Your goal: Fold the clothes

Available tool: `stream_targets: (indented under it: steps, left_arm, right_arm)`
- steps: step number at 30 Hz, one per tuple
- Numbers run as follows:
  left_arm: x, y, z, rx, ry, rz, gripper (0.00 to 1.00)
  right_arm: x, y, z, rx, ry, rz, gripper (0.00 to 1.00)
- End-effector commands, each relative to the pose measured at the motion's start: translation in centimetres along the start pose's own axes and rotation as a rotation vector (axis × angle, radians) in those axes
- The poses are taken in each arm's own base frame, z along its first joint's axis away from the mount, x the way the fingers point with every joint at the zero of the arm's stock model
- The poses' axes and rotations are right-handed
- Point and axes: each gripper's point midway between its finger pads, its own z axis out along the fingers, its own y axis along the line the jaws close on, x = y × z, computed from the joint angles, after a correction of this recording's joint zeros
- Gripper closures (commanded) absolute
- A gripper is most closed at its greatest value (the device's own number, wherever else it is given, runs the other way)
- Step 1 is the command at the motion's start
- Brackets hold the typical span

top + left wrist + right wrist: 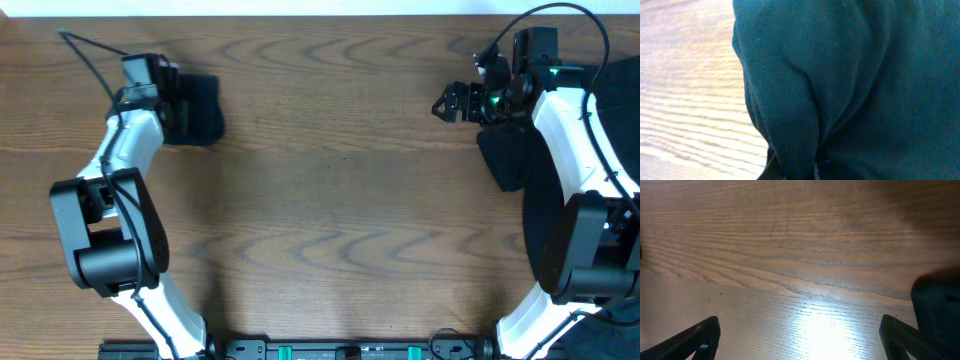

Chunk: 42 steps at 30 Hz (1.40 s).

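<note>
A small dark navy folded garment [200, 112] lies at the table's far left. My left gripper [178, 100] is shut on it. In the left wrist view its cloth [850, 75] fills most of the picture and bunches into a ridge pinched at my left gripper [801, 172]. More dark clothes [520, 165] lie in a heap at the right, partly under the right arm. My right gripper [452, 102] hovers open just left of that heap, with only bare wood between its fingers [700, 340]. A dark cloth edge [937, 302] shows at the right of that view.
The wooden table [340, 200] spans the middle between both arms. A black cable [85, 50] runs from the left arm toward the far left corner. Both arm bases stand at the near edge.
</note>
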Motion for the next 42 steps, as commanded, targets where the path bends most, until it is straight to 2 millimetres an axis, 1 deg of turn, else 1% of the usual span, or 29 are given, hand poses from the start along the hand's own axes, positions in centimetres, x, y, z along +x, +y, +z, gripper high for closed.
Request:
stream_targets:
  steps: [1,2,3,4,5,6,9,12,14,16,17,18,19,20,21,24,29,30,32,34,38,42]
  left_arm:
    - [0.7,1.4,1.3,-0.008,0.021,-0.044,0.87]
    - [1.0,1.6,1.6,-0.011,0.029,-0.050,0.74]
    - [1.2,2.0,1.9,-0.015,0.032,-0.057,0.54]
    - [1.3,2.4,1.9,-0.020,0.032,-0.064,0.38]
    - [1.2,2.8,1.9,-0.025,0.027,-0.072,0.32]
    - [1.0,3.2,1.7,-0.031,0.020,-0.079,0.27]
    - [-0.5,4.3,0.1,-0.047,-0.032,-0.144,0.26]
    - [-2.6,5.2,-2.4,-0.060,-0.112,-0.250,0.25]
    - [-4.1,5.4,-4.4,-0.037,-0.173,-0.318,0.25]
    - [-4.9,4.7,-5.2,0.019,-0.201,-0.334,0.25]
    - [-5.1,4.2,-5.5,0.054,-0.211,-0.340,0.30]
    - [-5.3,3.5,-5.6,0.095,-0.213,-0.349,0.39]
    - [-5.3,2.7,-5.6,0.140,-0.210,-0.358,0.61]
    - [-5.1,1.5,-5.4,0.209,-0.195,-0.372,0.76]
    - [-5.0,0.9,-5.3,0.243,-0.187,-0.384,0.80]
    - [-4.2,-1.2,-4.3,0.334,-0.145,-0.411,0.81]
    - [-1.6,-4.1,-1.2,0.382,-0.042,-0.400,0.82]
    - [-1.1,-5.1,-0.5,0.398,-0.017,-0.392,0.85]
    - [-0.4,-6.8,0.4,0.440,0.012,-0.364,0.86]
    - [0.2,-7.7,1.1,0.452,0.036,-0.353,0.87]
    - [1.5,-8.4,2.2,0.452,0.080,-0.352,0.87]
    - [3.2,-7.4,2.8,0.389,0.138,-0.358,0.87]
  right_arm:
    - [-0.5,0.4,-0.6,-0.005,-0.020,-0.025,0.01]
    - [-0.5,0.4,-0.6,-0.005,-0.019,-0.025,0.01]
    - [-0.5,0.4,-0.6,-0.005,-0.019,-0.025,0.01]
    - [-0.5,0.4,-0.6,-0.005,-0.020,-0.025,0.01]
    - [-0.5,0.4,-0.6,-0.005,-0.019,-0.025,0.01]
    - [-0.5,0.4,-0.6,-0.005,-0.020,-0.025,0.01]
    - [-0.5,0.4,-0.6,-0.005,-0.019,-0.025,0.01]
    - [-0.5,0.4,-0.6,-0.005,-0.020,-0.025,0.01]
    - [-0.5,0.4,-0.6,-0.005,-0.019,-0.025,0.01]
    - [-0.5,0.4,-0.6,-0.005,-0.020,-0.025,0.01]
    - [-0.5,0.4,-0.6,-0.005,-0.020,-0.025,0.01]
    - [-0.5,0.4,-0.6,-0.005,-0.020,-0.025,0.01]
    - [-0.5,0.4,-0.6,-0.005,-0.019,-0.025,0.01]
    - [-0.5,0.4,-0.6,-0.005,-0.019,-0.025,0.01]
    - [-0.5,0.4,-0.6,-0.005,-0.019,-0.025,0.01]
    - [-0.5,0.4,-0.6,-0.005,-0.020,-0.025,0.01]
    - [-0.5,0.4,-0.6,-0.005,-0.020,-0.025,0.01]
    - [-0.5,0.4,-0.6,-0.005,-0.019,-0.025,0.01]
    - [-0.5,0.4,-0.6,-0.005,-0.020,-0.025,0.01]
    - [-0.5,0.4,-0.6,-0.005,-0.020,-0.025,0.01]
    - [-0.5,0.4,-0.6,-0.005,-0.020,-0.025,0.01]
    - [-0.5,0.4,-0.6,-0.005,-0.020,-0.025,0.01]
